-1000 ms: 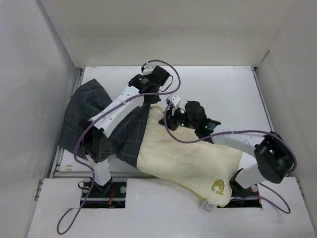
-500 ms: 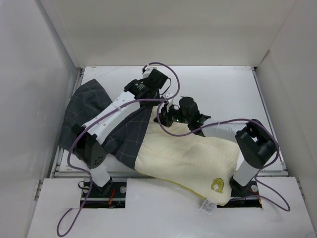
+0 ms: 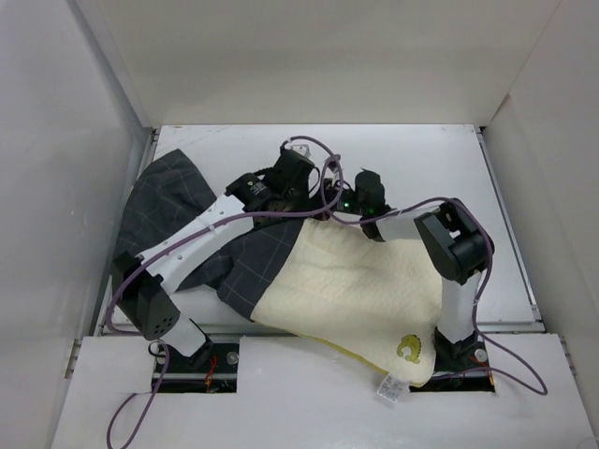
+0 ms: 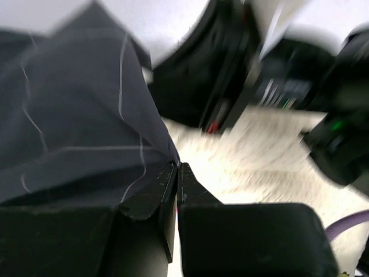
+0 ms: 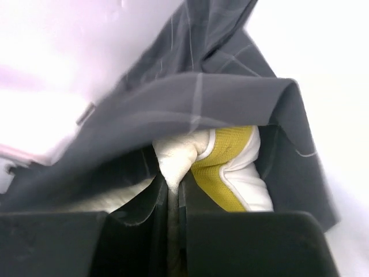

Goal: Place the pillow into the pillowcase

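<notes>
Now closer together, the left claw (image 4: 176, 168) clamps the pillowcase (image 4: 75, 127) hem and the right claw (image 5: 171, 187) nips the pillow (image 5: 174, 154) corner, which probably needs shoving deeper ahead.

White table (image 3: 412, 159). White walls: back (image 3: 328, 56), left (image 3: 56, 187), right (image 3: 552, 168). Metal rail (image 3: 510, 326) along table's near edge. White front panel (image 3: 309, 393), two cutouts.

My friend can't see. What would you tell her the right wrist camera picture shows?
The right gripper, shut, pinches a cream corner of the pillow, whose yellow side band shows. The dark grey pillowcase with pale grid lines drapes over that corner like a hood.
</notes>
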Robot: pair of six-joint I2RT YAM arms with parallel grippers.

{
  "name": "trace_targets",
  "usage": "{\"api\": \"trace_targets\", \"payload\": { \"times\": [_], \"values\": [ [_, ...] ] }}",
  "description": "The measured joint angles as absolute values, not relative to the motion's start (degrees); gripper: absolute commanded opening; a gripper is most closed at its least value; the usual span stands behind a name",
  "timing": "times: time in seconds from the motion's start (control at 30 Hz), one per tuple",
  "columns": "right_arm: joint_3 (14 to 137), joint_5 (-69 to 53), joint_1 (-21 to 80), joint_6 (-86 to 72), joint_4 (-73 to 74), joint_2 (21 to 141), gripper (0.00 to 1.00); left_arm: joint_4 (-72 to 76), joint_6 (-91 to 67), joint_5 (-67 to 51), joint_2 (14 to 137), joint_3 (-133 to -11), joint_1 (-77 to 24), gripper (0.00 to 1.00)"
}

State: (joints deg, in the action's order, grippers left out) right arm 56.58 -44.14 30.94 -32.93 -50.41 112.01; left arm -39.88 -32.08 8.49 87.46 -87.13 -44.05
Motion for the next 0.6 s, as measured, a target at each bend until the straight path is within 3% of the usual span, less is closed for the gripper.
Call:
{"api": "trace_targets", "payload": {
  "times": [0.3, 0.33, 0.37, 0.4, 0.43, 0.47, 0.57, 0.6],
  "values": [
    [66.0, -39.3, 21.9, -39.4, -44.9, 113.1, 0.00, -34.2, -34.4, 3.7, 85.3, -77.1, -47.4, 0.03],
    [66.1, -38.7, 21.0, -39.6, -44.3, 113.1, 0.00, -33.3, -34.7, 3.6, 85.2, -76.8, -47.6, 0.14],
    [66.3, -37.5, 20.3, -39.7, -43.6, 113.1, 0.00, -33.2, -35.0, 2.9, 85.1, -76.8, -47.8, 0.33],
    [66.8, -36.2, 19.6, -39.7, -42.7, 113.3, 0.00, -33.8, -35.1, 2.4, 85.1, -76.8, -48.1, 0.53],
    [67.2, -35.2, 18.9, -39.5, -41.9, 113.3, 0.00, -34.8, -35.9, 2.3, 85.1, -76.8, -48.5, 0.88],
    [67.6, -34.3, 18.4, -39.1, -41.1, 113.3, 0.03, -35.6, -34.9, 2.3, 85.4, -77.1, -49.0, 1.00],
    [68.2, -33.3, 17.0, -37.8, -39.7, 113.3, 0.19, -40.0, -34.7, 4.0, 87.9, -81.3, -49.8, 1.00],
    [68.2, -33.2, 16.9, -37.2, -39.4, 113.3, 0.32, -41.4, -34.2, 5.1, 89.3, -84.1, -49.6, 1.00]
  ]
}}
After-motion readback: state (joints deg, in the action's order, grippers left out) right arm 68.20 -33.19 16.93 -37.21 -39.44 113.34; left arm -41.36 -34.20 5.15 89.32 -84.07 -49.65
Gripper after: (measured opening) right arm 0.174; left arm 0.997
